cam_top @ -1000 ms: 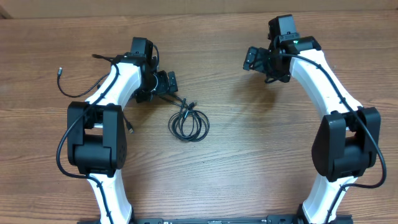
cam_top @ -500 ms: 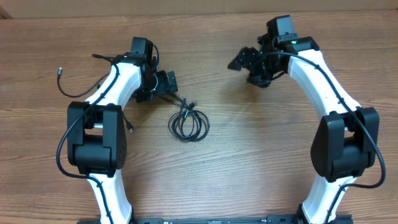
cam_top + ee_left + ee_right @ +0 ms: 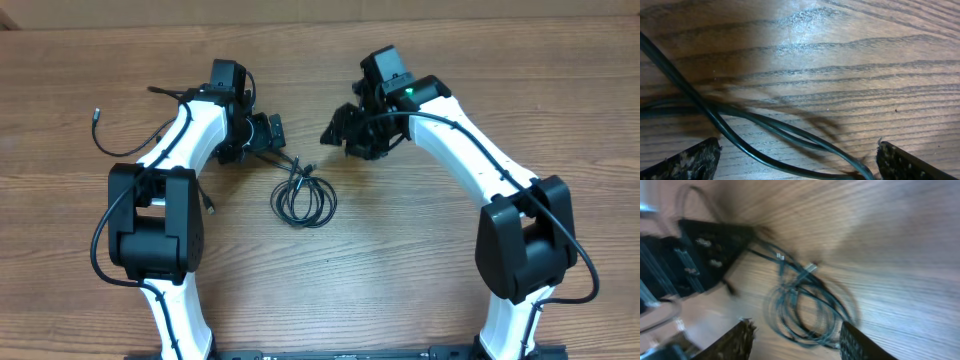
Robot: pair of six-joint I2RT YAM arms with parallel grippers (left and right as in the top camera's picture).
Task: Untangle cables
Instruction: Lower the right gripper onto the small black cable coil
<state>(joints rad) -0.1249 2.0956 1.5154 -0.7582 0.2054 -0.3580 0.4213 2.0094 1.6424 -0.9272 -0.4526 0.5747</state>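
The cables lie as a small coil of thin black loops on the wooden table, with silvery plug ends pointing up-right. My left gripper sits low just up-left of the coil. It is open, and two strands run across the wood between its fingertips without being pinched. My right gripper hovers up-right of the coil. In the blurred right wrist view its jaws stand apart with nothing between them, and the coil lies beyond its fingertips.
Another thin black cord with a plug end lies at the far left and passes under the left arm, and a plug shows beside that arm's base. The left gripper body shows in the right wrist view, next to the coil.
The right arm has swung left from the far right toward the coil, and its jaws have narrowed. The left arm and the cables have not moved.
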